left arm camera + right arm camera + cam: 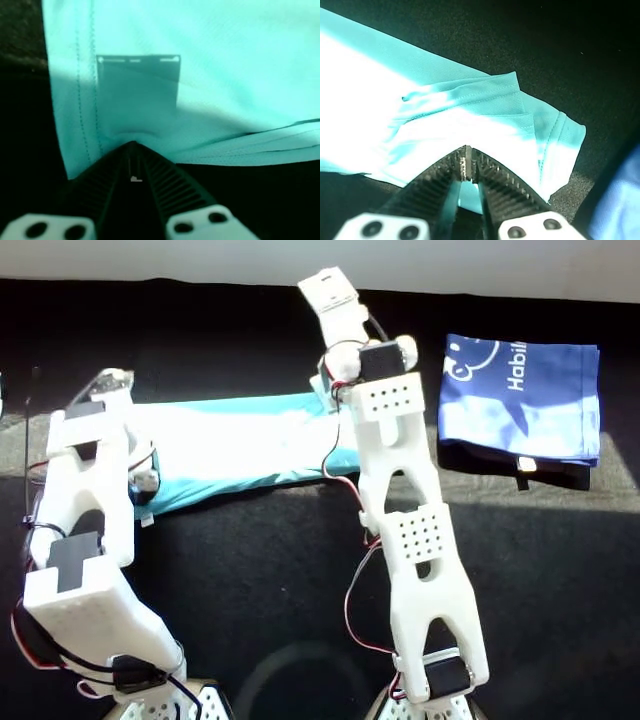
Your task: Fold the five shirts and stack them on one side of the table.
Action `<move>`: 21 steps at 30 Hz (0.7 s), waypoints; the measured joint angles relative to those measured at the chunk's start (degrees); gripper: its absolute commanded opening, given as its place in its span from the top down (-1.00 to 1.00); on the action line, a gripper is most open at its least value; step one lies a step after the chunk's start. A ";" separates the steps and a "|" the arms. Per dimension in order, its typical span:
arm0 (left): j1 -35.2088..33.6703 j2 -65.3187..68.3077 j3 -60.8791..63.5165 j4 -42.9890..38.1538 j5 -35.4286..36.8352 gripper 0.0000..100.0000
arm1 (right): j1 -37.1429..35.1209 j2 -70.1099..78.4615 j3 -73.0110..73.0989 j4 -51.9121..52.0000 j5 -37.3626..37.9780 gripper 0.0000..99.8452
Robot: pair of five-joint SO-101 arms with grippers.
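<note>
**A:** What is gripped at the fingers?

**B:** The left gripper [132,150] is closed to a point on the edge of the teal shirt [225,75], and the cloth is puckered right at the tips. A dark shadow of the gripper is seen on the fabric just beyond them. The right gripper [466,155] is shut and empty above the shirt's other end. Teal cloth is spread beneath its jaws, and a layered hem [470,92] lies just ahead of the tips.

**A:** And past the fingers?

**B:** The shirt is laid out as a long folded band between the two grippers on the black table [250,570]. Well beyond the right gripper, a blue folded shirt [520,390] is stacked on a dark shirt [500,462].

**A:** How is the fold best made?

**B:** A crosswise fold is judged to be in hand. Both ends should be lifted together and level, so that the layers are not dragged apart. One end is then to be carried over the other and the edges matched before the fingers are opened. Slack in the middle is best avoided.
</note>
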 measured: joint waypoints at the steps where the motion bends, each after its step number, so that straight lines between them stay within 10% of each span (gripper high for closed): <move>1: 0.00 -0.44 -1.93 1.76 0.44 0.66 | -0.09 -0.62 0.00 0.09 0.00 0.98; 11: -8.26 6.42 -15.21 5.19 1.05 0.57 | -0.09 -17.14 4.48 0.44 -1.14 0.98; 21: -9.85 25.49 -34.90 7.21 1.05 0.57 | -0.18 -50.81 51.16 0.44 -1.58 0.99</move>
